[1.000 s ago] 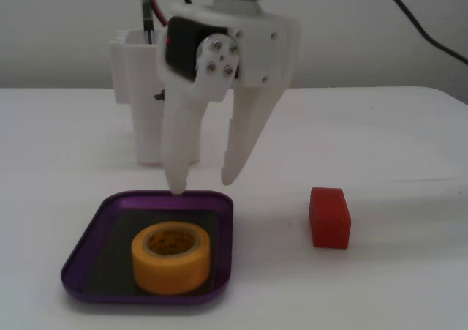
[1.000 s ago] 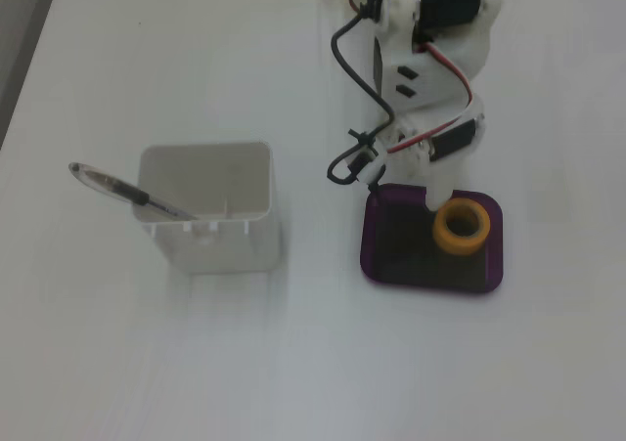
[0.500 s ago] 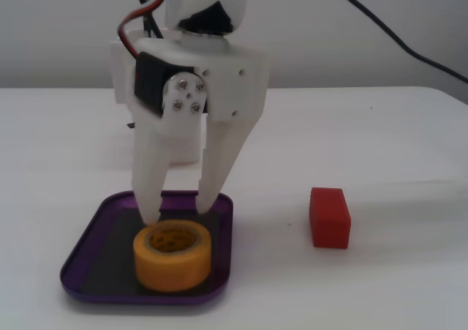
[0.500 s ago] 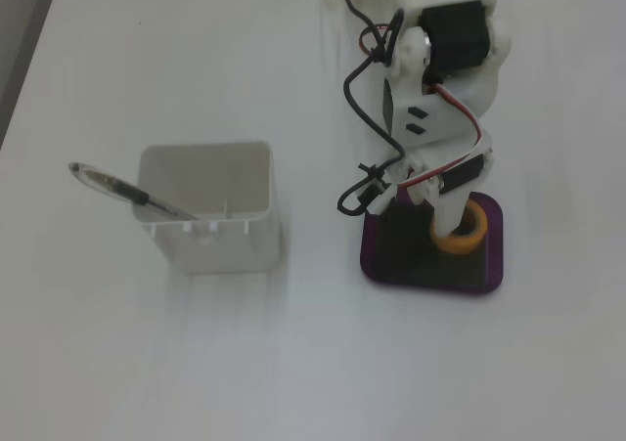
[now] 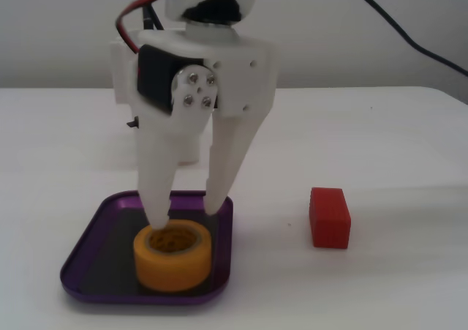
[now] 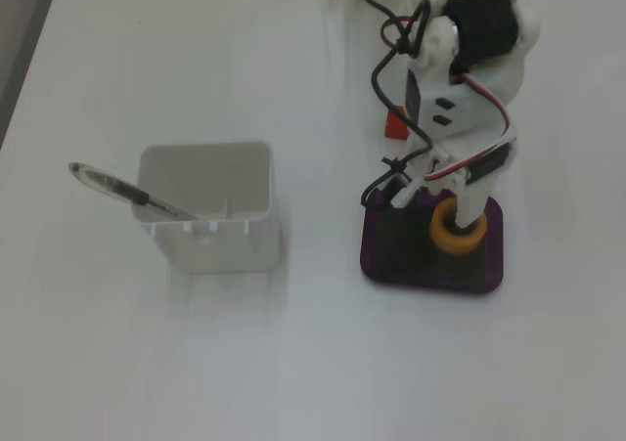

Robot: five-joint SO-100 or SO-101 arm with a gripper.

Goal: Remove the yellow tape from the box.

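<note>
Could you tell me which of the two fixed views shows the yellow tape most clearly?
The low, front-on fixed view: the yellow tape shows its side wall and hollow core, sitting in the purple box. The fixed view from above shows only part of its ring, the arm covering the rest.

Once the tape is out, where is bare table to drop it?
Bare table lies between the purple tray and the red block, and in front of the white container. Crowded: the tray, with yellow tape and tool.

You see the white gripper (image 5: pixel 186 217) spread open over the yellow tape (image 5: pixel 172 257), one fingertip at the roll's 11 o'clock rim; the purple tray (image 5: pixel 88 238) holds it, red block (image 5: pixel 329 217) at 3 o'clock.
</note>
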